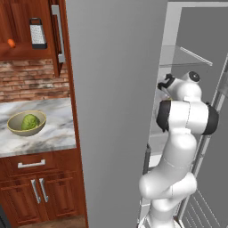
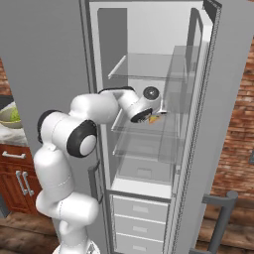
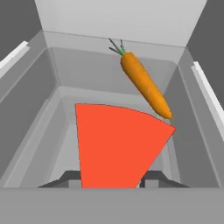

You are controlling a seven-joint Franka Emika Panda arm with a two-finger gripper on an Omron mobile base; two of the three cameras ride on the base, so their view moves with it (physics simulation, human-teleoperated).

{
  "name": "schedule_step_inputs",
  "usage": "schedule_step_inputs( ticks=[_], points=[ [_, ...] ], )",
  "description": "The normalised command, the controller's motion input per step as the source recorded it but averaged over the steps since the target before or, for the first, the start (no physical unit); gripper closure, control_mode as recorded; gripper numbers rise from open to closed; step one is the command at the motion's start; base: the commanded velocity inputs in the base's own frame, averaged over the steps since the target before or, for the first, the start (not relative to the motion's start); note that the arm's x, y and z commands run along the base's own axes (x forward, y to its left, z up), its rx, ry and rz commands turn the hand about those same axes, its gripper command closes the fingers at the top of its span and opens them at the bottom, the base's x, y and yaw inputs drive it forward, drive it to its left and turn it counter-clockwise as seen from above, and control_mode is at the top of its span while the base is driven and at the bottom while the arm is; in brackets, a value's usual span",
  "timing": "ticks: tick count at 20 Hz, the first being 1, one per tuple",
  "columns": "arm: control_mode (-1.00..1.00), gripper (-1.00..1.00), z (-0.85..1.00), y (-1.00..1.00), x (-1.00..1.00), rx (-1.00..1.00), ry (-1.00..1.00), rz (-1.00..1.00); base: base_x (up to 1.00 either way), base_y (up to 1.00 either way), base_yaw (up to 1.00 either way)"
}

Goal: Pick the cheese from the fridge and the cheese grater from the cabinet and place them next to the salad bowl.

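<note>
1. Reddish-brown wood is framing the left base view: the cabinet (image 1: 26,31) is standing open on the wall, with the cheese grater (image 1: 38,33) sitting upright on its shelf beside a small orange item too small to identify. Below it, the salad bowl (image 1: 26,123) with its green lettuce is resting on the marble counter (image 1: 53,133). The grey fridge (image 1: 116,111) is taking up the middle, and the white arm (image 1: 182,133) is reaching around its side into the open compartment.

2. In the right base view, the fridge's door is standing open, showing clear shelves and white drawers below. The arm is bending in at a middle shelf, and the gripper (image 2: 154,118) is sitting low over that shelf, where a small orange piece – a carrot (image 2: 155,119) – is peeking out at its tip.

3. In the hand view, the red face of the cheese is lying large between the 2 dark fingertips (image 3: 65,177), which are standing apart – the jaws are open, with nothing held. A carrot (image 3: 146,85) with a green top is lying just beyond the wedge, its lower end close to the wedge's far corner.
</note>
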Motion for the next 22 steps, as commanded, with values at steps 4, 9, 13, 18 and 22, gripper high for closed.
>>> schedule_step_inputs(
  ticks=[4,9,13,18,22],
  points=[
    [-1.0,1.0,0.0,0.0,-0.46,-0.02,-0.06,0.0,0.0,0.0,0.0],
    [-1.0,1.0,0.15,0.0,-0.53,0.0,-0.01,0.0,0.0,0.0,0.0],
    [-1.0,1.0,0.37,0.04,-0.5,-0.03,0.0,0.0,0.0,0.0,0.0],
    [-1.0,1.0,0.23,0.12,-0.35,-0.04,0.0,0.0,0.0,0.0,0.0],
    [-1.0,1.0,0.27,0.04,-0.53,-0.02,0.03,0.0,0.0,0.0,0.0]
  ],
)
